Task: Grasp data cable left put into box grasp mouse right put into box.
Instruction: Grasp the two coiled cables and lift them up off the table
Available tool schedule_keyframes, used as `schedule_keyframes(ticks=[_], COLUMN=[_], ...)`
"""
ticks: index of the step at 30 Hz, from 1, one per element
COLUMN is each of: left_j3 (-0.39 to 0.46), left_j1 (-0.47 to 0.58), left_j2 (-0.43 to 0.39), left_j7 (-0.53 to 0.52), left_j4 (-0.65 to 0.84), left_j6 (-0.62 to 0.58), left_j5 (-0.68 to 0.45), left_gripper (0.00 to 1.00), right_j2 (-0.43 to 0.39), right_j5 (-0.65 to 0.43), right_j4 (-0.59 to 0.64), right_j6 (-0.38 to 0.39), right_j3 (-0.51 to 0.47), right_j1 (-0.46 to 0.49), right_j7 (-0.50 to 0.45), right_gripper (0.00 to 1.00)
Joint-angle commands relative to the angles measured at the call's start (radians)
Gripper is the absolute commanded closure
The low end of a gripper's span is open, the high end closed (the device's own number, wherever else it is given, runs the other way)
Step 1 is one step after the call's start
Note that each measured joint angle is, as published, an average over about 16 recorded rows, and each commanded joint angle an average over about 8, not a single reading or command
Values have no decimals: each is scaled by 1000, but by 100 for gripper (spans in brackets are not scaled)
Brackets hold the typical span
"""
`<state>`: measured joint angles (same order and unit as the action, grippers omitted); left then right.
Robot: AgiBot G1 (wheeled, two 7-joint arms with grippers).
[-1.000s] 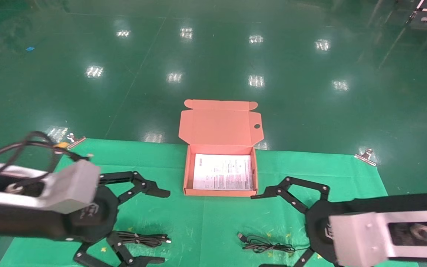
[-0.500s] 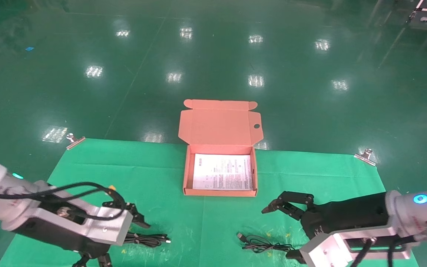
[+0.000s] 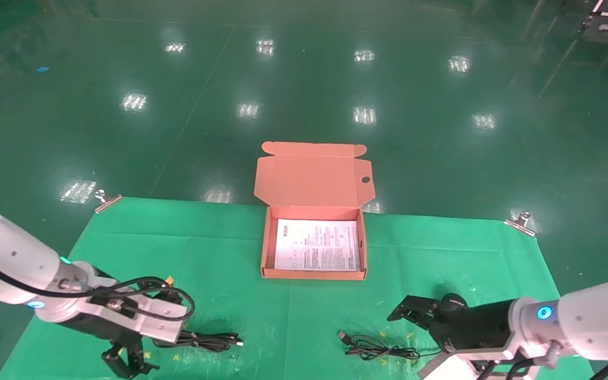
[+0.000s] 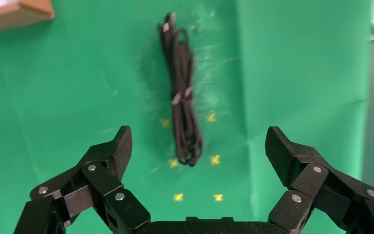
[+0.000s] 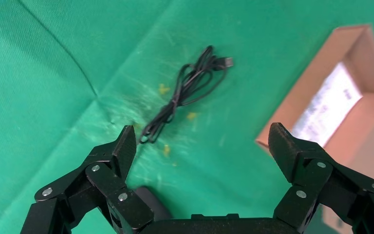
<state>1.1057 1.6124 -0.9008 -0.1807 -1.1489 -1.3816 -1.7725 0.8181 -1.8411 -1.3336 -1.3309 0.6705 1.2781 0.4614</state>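
Both claws lowered — green mat (image 3: 230,248), glossy floor (image 3: 304,79).

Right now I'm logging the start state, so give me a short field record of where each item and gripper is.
box: open, lid back, printed sheet inside
data cable: bundled on green mat, ungrasped
mouse: on mat under right gripper, cord loose
left gripper: open, above the data cable
right gripper: open, holding nothing
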Motion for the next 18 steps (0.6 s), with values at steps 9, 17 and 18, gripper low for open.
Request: schedule_keyframes(ticks=[9, 17, 18], left_j3=[9, -23, -25], left_j1=[-64, -86, -86], left_j2=[-52, -101, -109], left_j7=[-29, 6, 15], left_j4=[76, 258, 282], left_j6=[116, 177, 181], left_j5=[-49, 12, 17], left_gripper=[0, 0, 0], right_j2=[72, 151, 160], right_j5=[-92, -118, -120], right_j4=[85, 236, 254], right_j6=[46, 62, 64], right_j3=[29, 38, 40], right_j1=[-28, -7, -4], right_j7=[-130, -202, -206], right_gripper=[0, 0, 0])
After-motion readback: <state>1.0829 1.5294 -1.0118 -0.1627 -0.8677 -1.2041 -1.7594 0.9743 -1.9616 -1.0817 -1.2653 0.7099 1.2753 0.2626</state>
